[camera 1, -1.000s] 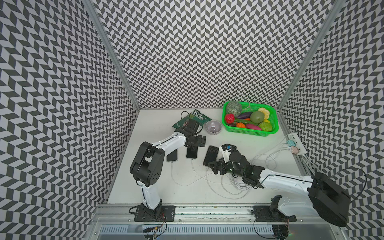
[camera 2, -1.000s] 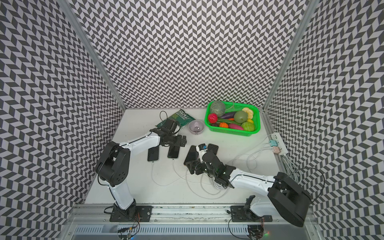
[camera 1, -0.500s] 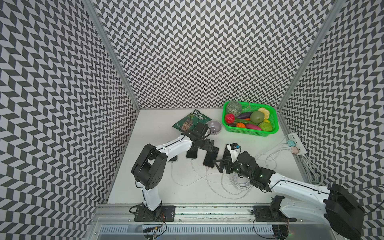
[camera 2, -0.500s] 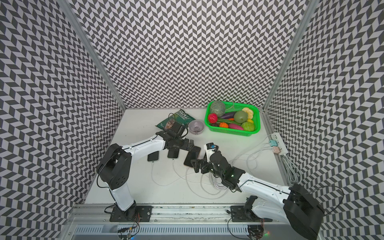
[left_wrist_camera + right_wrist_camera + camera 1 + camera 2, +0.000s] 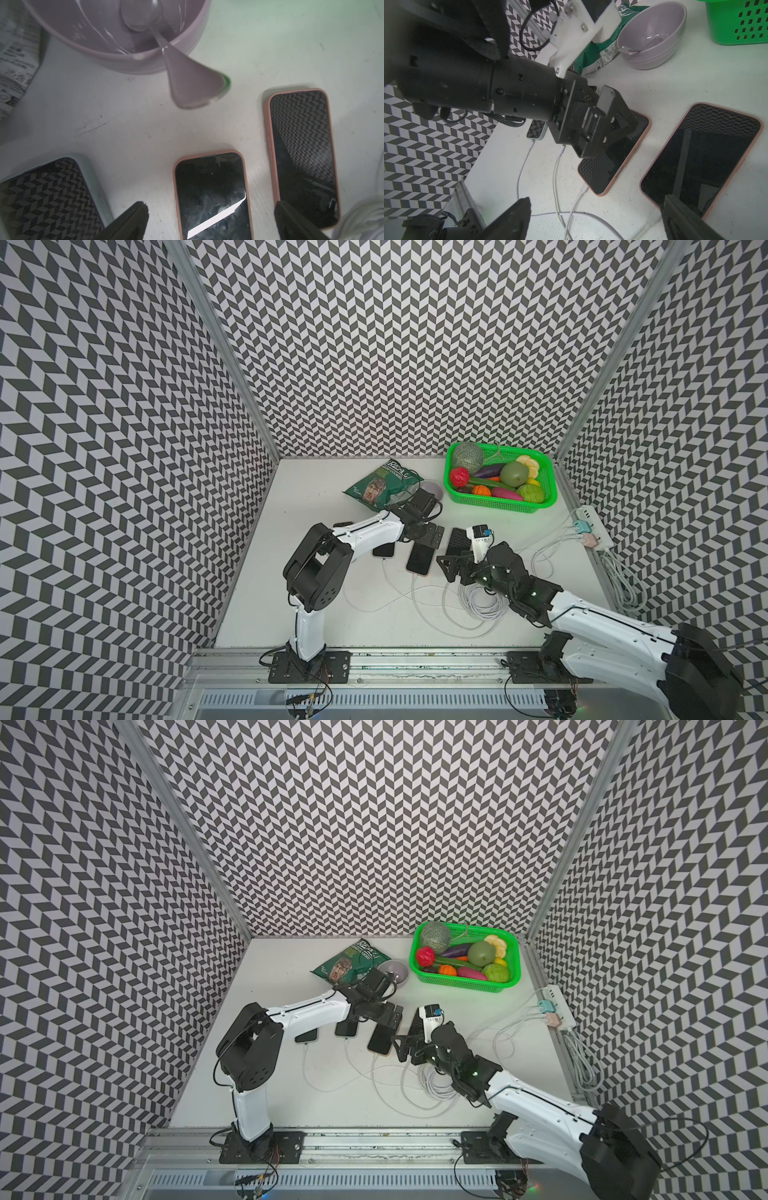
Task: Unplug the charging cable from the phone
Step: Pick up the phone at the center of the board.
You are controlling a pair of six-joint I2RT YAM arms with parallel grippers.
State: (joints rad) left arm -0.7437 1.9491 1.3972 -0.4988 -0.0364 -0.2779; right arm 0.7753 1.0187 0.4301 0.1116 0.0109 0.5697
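While four phones lie in a row on the white table (image 5: 332, 614), both arms reach in over them.

Left gripper (image 5: 430, 533): jaws spread wide, holding nothing, low over the upper end of the middle pink-cased phone (image 5: 419, 560); in the left wrist view one finger (image 5: 133, 220) stands on each side of that phone (image 5: 212, 195).
Right gripper (image 5: 451, 568): jaws wide apart, empty, just beside the phone's lower end.
Charging cable (image 5: 575, 199): white, its plug seated in the middle phone's lower edge.
Other pink phone (image 5: 702, 158): flat beside it, under the right gripper's finger (image 5: 683, 218).
Pale-cased phone (image 5: 536, 129): further along, with its own white cable.
Cable coil (image 5: 482, 601): loose on the table below the right gripper.
Bowl (image 5: 116, 35): lilac, a spoon inside, beyond the phones.
Basket (image 5: 503, 499): green, full of toy produce, far corner.
Power strip (image 5: 592, 526): along the right edge.
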